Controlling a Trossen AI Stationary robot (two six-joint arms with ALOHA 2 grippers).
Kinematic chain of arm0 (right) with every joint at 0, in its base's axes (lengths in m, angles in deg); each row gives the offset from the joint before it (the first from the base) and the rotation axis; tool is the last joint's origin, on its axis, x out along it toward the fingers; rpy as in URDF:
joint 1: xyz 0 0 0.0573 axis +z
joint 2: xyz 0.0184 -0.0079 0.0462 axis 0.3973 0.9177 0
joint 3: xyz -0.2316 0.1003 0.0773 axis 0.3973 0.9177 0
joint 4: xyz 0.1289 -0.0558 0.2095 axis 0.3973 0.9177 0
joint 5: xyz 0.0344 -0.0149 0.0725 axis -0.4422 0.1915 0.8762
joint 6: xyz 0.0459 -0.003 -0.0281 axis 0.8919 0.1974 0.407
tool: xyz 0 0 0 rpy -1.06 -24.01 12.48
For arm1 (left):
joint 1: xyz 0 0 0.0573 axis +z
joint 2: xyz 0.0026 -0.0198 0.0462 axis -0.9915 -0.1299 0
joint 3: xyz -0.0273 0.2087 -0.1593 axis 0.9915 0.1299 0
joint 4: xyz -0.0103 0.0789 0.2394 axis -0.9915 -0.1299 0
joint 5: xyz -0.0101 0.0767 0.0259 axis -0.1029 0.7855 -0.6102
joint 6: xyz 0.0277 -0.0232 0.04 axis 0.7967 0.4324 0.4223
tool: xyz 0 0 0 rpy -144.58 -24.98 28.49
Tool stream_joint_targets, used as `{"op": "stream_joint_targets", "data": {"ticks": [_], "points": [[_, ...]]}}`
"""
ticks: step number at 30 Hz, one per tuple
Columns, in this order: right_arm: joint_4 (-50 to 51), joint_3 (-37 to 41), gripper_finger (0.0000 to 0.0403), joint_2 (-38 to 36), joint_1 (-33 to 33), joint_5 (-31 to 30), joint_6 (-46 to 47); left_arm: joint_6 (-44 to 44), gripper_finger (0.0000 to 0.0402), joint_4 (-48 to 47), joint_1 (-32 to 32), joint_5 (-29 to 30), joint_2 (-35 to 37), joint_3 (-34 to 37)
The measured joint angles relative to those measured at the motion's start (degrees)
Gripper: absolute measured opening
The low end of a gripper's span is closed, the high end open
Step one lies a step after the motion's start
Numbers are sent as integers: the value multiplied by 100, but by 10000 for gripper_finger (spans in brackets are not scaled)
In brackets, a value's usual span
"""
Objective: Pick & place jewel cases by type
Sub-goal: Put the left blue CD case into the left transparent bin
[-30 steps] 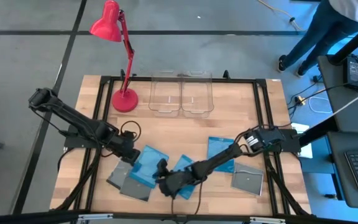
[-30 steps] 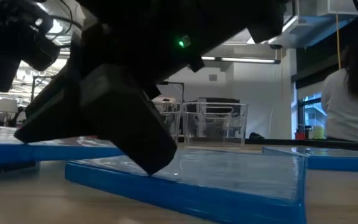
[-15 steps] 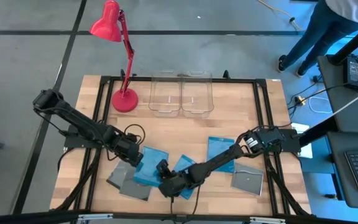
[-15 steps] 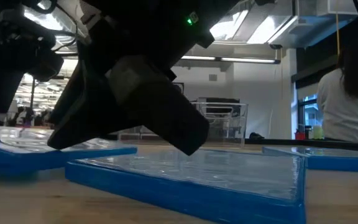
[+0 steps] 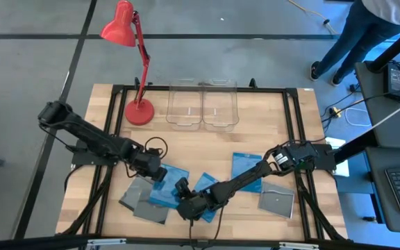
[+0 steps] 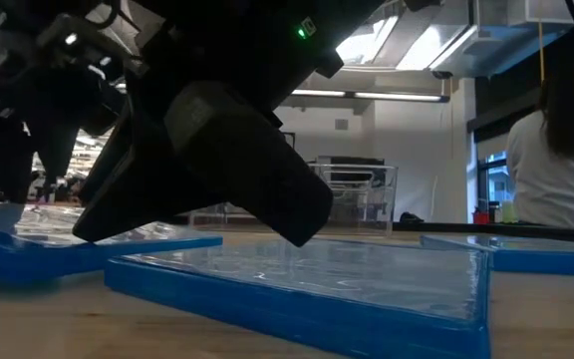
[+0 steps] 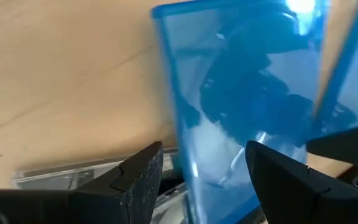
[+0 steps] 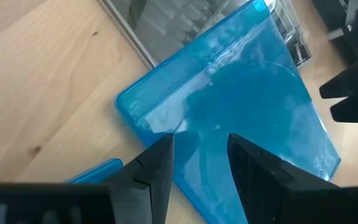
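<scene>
A blue jewel case [image 5: 169, 186] [image 8: 241, 118] lies near the front left, its left side resting on grey jewel cases [image 5: 143, 205] [image 8: 166, 25]. My left gripper [image 5: 157, 172] [image 7: 204, 168] stands open at its far-left corner, the case's edge [image 7: 185, 149] showing between the fingers. My right gripper [image 5: 184, 207] [image 8: 201, 158] is open at the case's near-right side. A second blue case [image 5: 207, 193] [image 6: 307, 289] lies flat under my right arm. A third blue case [image 5: 245, 165] and another grey case [image 5: 276, 201] lie to the right. My left gripper slants down over the blue case's far-left corner [image 7: 179, 134]; whether a finger touches it, I cannot tell. My right gripper slants down at the same case's near-right edge [image 8: 166, 124]; its own fingers hide the edge, so I cannot tell if it touches.
Two clear bins [image 5: 186, 104] [image 5: 219, 104] stand side by side at the table's far edge, a red desk lamp [image 5: 139, 111] to their left. A person [image 5: 373, 28] stands beyond the far right corner. Bare wood lies between the bins and the cases.
My left gripper has moved toward the table's right and down, closer to the blue case's corner. My right gripper has tipped its fingers while staying in place. In the low view the left blue case now sits more tilted than a second ago.
</scene>
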Motion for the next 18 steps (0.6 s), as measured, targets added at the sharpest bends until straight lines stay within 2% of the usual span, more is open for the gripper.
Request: {"op": "stream_joint_targets", "data": {"ticks": [6, 18], "points": [[30, 0, 155, -9, -7, 107, -2, 175, 226, 172, 109, -278, -326, 0], [101, -7, 155, 9, -65, 117, -17, 907, 220, 1881, 256, -803, -802, 0]]}}
